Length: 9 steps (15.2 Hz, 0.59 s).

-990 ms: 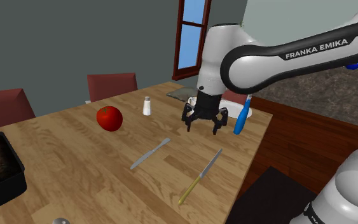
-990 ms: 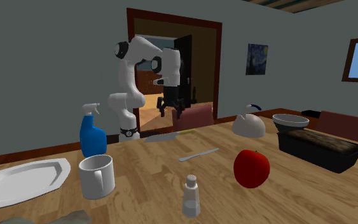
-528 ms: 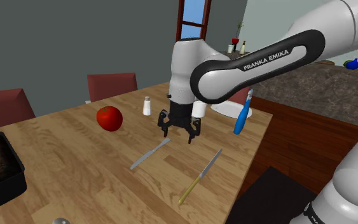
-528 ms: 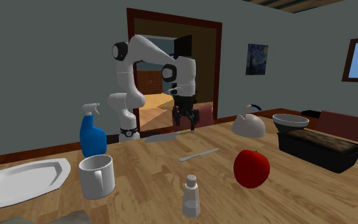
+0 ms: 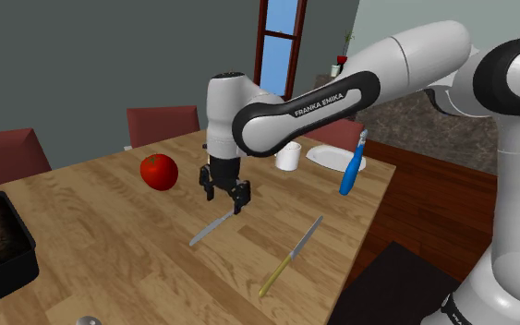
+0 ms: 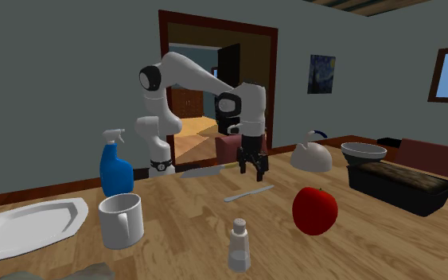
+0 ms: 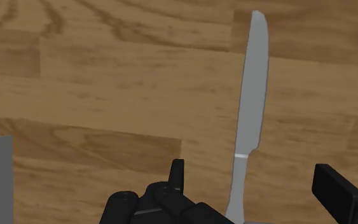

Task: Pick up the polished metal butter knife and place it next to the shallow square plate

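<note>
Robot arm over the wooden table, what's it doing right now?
The white Franka arm's open gripper hovers over the grey butter knife, which lies flat on the wooden table. In the wrist view the knife lines up between the fingers, not yet gripped. The white plate it should go beside sits by the blue spray bottle.

In the shoulder view a red apple lies on the wooden surface. From it, a blue spray bottle stands at three o'clock, a yellow-handled knife at four, a black loaf tin at eight.
</note>
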Available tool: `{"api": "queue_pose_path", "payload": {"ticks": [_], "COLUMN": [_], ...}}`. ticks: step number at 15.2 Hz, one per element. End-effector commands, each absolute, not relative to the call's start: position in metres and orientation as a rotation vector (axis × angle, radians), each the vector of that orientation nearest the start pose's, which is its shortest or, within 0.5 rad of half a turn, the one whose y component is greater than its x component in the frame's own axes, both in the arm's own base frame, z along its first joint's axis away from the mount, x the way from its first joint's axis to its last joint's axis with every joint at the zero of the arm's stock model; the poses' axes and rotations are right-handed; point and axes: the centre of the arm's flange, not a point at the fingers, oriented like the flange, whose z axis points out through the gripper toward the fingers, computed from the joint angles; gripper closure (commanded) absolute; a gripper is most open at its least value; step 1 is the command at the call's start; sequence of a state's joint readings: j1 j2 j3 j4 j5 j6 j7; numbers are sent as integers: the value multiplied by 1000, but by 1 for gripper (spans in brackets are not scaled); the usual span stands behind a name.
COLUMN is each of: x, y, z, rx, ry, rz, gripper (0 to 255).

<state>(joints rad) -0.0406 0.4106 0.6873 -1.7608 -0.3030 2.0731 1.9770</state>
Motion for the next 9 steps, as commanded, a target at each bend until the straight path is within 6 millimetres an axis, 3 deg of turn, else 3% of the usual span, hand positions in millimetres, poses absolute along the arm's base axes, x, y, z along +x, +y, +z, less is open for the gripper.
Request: {"api": "queue_pose_path", "payload": {"ticks": [1,9], "x": [555,555], "y": [348,348], "z": [370,330], "rx": [-2531,-2531], "ry": [1855,1855], "rz": [-13,-13], "gripper": [0,0]}}
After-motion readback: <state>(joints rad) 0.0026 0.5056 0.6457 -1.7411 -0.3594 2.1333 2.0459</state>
